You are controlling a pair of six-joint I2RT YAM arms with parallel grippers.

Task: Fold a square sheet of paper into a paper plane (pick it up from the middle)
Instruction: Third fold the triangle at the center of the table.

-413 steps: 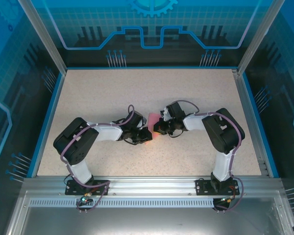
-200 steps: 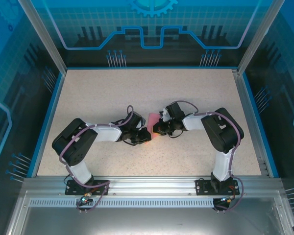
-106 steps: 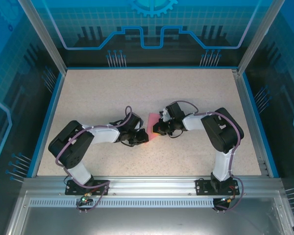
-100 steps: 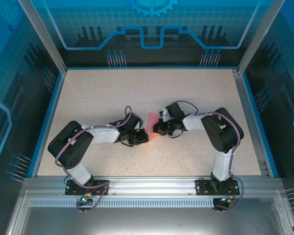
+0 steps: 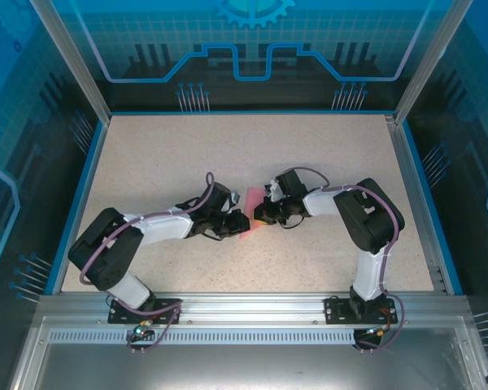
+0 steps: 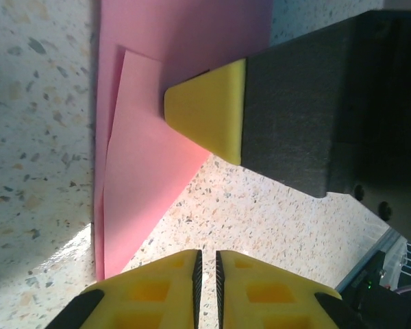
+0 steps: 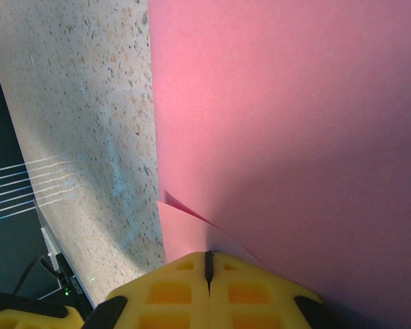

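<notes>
right gripper point(image 6: 205, 113), closed, presses its tip on the partly folded sheet of paper point(image 6: 144, 171) at mid table point(image 5: 146, 162), left gripper point(image 6: 207, 264) nearly closed, empty; i think most folds remain.

One pink sheet point(image 5: 250, 199), one table point(image 5: 187, 154), two arms: left arm point(image 5: 159, 224), right arm point(image 5: 342, 203).

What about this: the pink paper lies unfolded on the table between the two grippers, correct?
No: the paper is partly folded, a flap lying over it in the left wrist view. It does lie on the table between the left gripper and right gripper.
</notes>
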